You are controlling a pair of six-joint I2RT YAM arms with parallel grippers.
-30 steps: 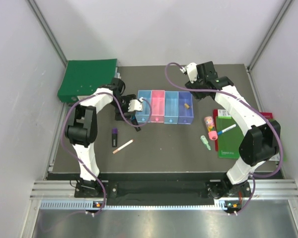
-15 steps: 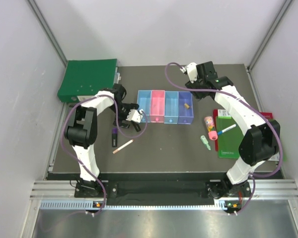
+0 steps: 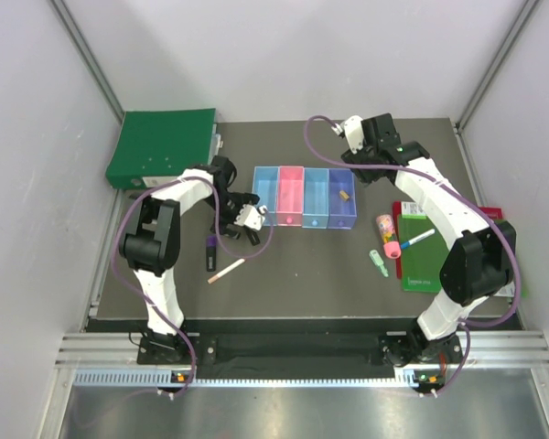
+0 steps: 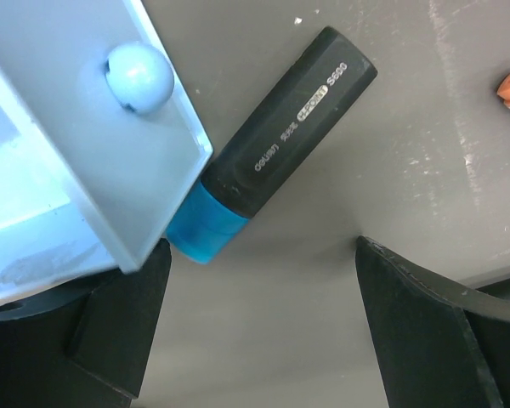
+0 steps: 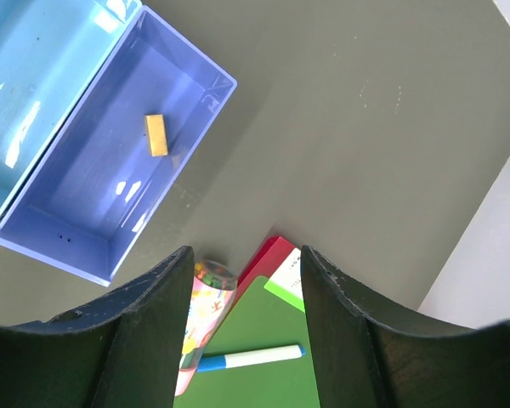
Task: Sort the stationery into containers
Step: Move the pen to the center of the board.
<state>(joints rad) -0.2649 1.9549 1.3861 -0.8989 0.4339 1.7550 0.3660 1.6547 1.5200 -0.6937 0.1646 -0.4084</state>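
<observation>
My left gripper (image 3: 242, 222) hangs open and empty just in front of the near left corner of the light-blue bin (image 3: 266, 197). In the left wrist view a black highlighter (image 4: 289, 127) with a blue cap lies on the table ahead of the gripper (image 4: 263, 331), its cap end at the bin's corner (image 4: 144, 170). That highlighter (image 3: 210, 251) sits beyond an orange-tipped pen (image 3: 227, 270). My right gripper (image 3: 366, 167) is open above the far end of the purple bin (image 3: 341, 198), which holds a yellow eraser (image 5: 156, 135). Nothing sits between the right gripper's (image 5: 246, 289) fingers.
A pink bin (image 3: 291, 195) and a cyan bin (image 3: 316, 197) stand between the other two. At the right lie a pink tube (image 3: 387, 235), a blue marker (image 3: 416, 239), a small green item (image 3: 379, 262), a green notebook (image 3: 421, 265) and a red one (image 5: 268, 255). A green binder (image 3: 160, 142) fills the far left.
My left gripper has moved from the light-blue bin's left side toward its near left corner. The right arm has not moved.
</observation>
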